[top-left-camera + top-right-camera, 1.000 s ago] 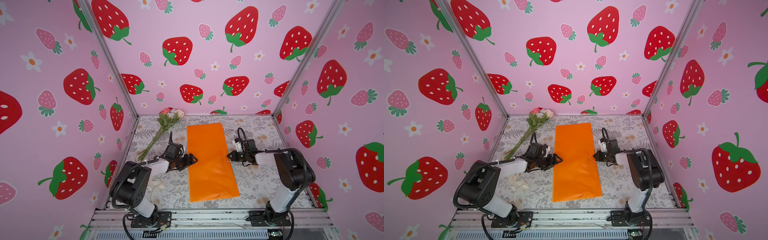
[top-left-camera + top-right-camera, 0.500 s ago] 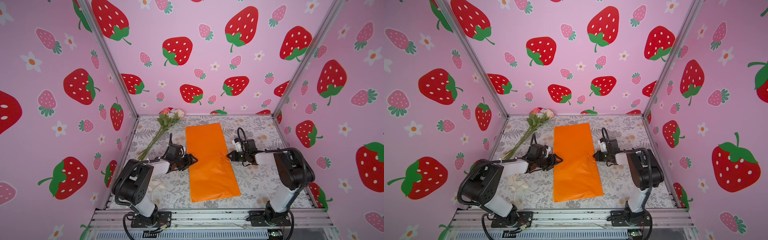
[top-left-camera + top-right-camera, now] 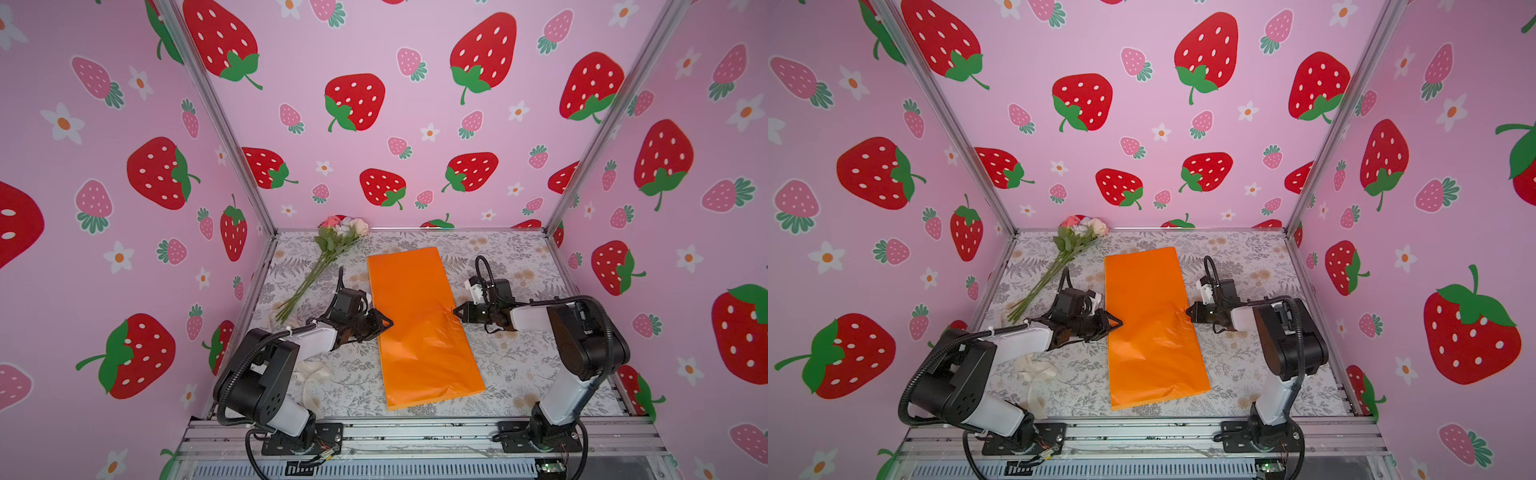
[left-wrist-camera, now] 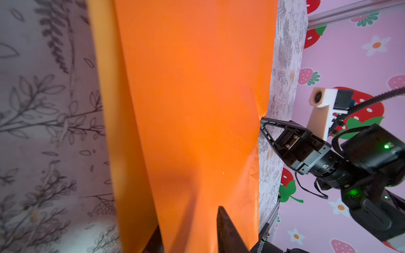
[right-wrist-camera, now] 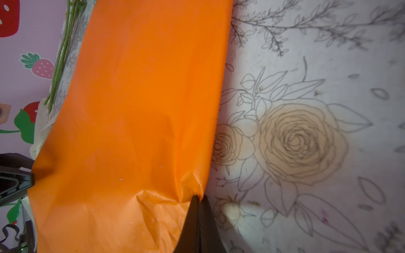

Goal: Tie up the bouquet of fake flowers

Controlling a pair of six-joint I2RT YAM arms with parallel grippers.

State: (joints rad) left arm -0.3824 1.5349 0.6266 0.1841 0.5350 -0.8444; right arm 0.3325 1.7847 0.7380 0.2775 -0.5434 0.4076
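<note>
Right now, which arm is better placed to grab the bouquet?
Left, likely. The bouquet lies on its side of the paper, stem ends near the left gripper. The right gripper is shut on the paper's far edge, across the sheet.

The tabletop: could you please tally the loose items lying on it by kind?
bouquet of fake flowers: 1
orange paper sheet: 1
cream ribbon: 1
Total: 3

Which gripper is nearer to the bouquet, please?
Left. The left gripper is at the paper's edge on the bouquet's side; the right gripper pinches the opposite edge, farther away.
</note>
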